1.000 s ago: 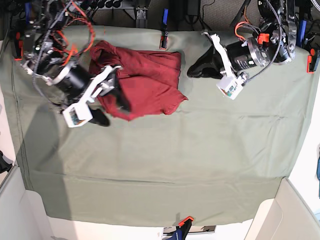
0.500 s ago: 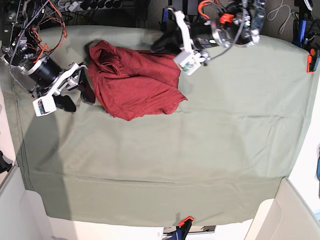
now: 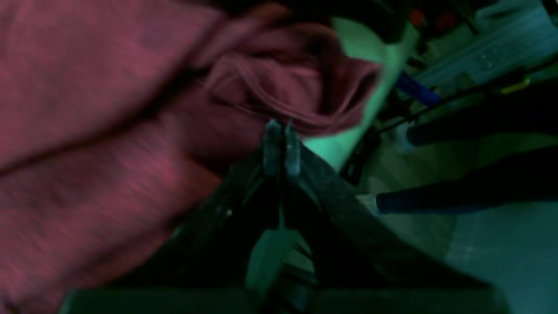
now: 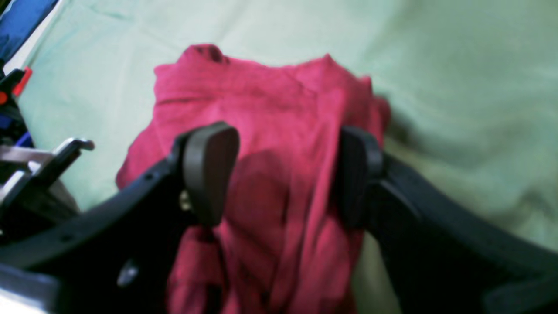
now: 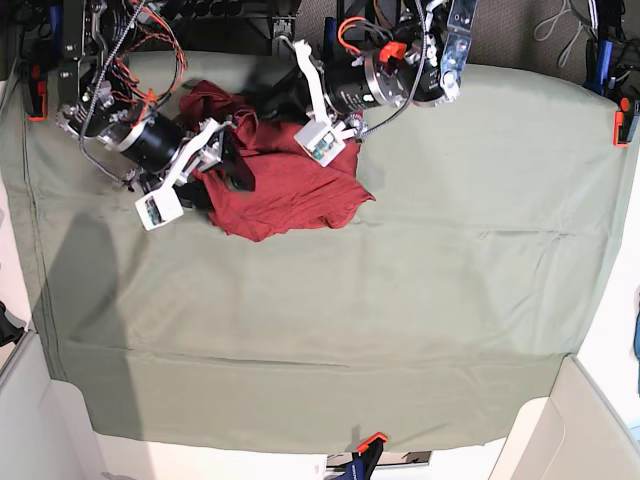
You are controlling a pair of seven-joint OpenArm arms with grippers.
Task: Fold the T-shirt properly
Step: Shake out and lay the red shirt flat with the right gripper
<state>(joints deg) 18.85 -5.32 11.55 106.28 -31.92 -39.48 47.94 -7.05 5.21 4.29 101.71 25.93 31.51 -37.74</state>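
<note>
The dark red T-shirt (image 5: 300, 190) lies crumpled at the back left of the sage-green cloth. My right gripper (image 5: 232, 165) hovers over its left part. In the right wrist view this gripper (image 4: 283, 174) is open, its two fingers (image 4: 211, 170) standing either side of a ridge of the T-shirt (image 4: 270, 109), nothing clamped. My left gripper (image 5: 265, 105) reaches in from the back. In the blurred left wrist view it (image 3: 281, 131) is shut, its tips at the edge of a bunched fold of the T-shirt (image 3: 283, 83). I cannot tell whether the tips touch the fabric.
The green table cloth (image 5: 400, 320) covers the whole table and is clamped at its edges: a red clamp (image 5: 624, 120) at the right, an orange one (image 5: 371, 441) at the front. Cables and arm bases crowd the back edge.
The left arm has swung from the right side across to the shirt's back edge, still shut. The right arm pulled off to the left, then came back over the shirt.
</note>
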